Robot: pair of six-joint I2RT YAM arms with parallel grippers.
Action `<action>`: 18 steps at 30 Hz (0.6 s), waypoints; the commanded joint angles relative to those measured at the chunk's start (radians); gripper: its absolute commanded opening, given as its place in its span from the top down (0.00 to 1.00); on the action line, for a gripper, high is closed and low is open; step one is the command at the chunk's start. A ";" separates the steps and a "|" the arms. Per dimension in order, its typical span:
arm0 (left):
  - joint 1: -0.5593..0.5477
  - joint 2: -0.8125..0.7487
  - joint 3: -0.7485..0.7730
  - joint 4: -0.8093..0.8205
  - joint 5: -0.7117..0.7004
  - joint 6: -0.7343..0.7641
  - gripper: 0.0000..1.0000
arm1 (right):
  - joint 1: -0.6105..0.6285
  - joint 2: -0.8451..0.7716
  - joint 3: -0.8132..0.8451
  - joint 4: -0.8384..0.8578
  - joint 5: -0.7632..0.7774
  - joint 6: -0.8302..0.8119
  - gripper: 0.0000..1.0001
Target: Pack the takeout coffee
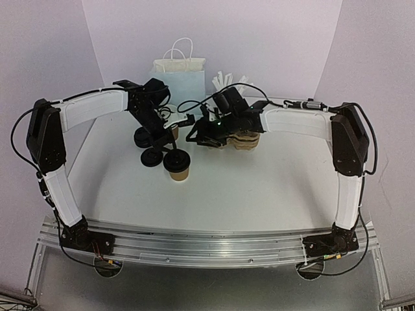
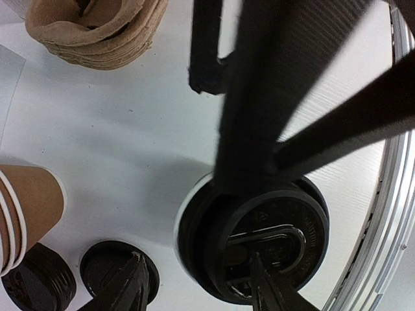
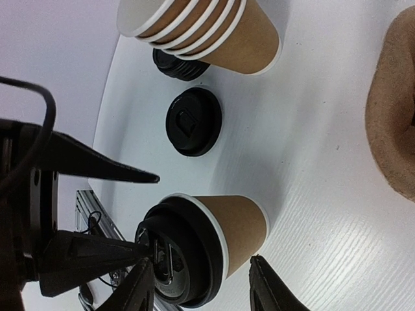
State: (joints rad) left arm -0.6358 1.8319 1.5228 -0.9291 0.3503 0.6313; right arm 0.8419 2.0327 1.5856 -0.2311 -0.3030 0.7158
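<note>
A brown paper cup [image 3: 237, 223] stands on the white table with a black lid [image 2: 272, 240] sitting on its rim; from above it shows as [image 1: 176, 164]. My left gripper [image 2: 198, 288] hangs open right over it, one fingertip [image 2: 262, 285] over the lid's top and the other off to the side above a loose lid [image 2: 110, 269]. My right gripper [image 3: 202, 288] is open, with the cup just beyond its fingertips and a gap on each side. A stack of empty cups [image 3: 201, 29] lies behind.
Beside the cup stack lies a pile of black lids [image 3: 176, 65] and a single lid [image 3: 191, 121]. A stack of pulp cup carriers [image 1: 244, 140] sits under the right arm. A paper bag [image 1: 180, 78] and a white cup of straws [image 1: 227, 81] stand at the back.
</note>
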 commanded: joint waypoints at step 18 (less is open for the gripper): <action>0.133 -0.490 -0.604 0.352 0.388 0.734 0.49 | 0.093 0.070 0.158 -0.178 0.095 -0.130 0.63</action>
State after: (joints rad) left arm -0.4907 1.3693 0.9679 -0.7049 0.6773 1.1862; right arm 0.9151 2.0610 1.6839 -0.3191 -0.2549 0.6371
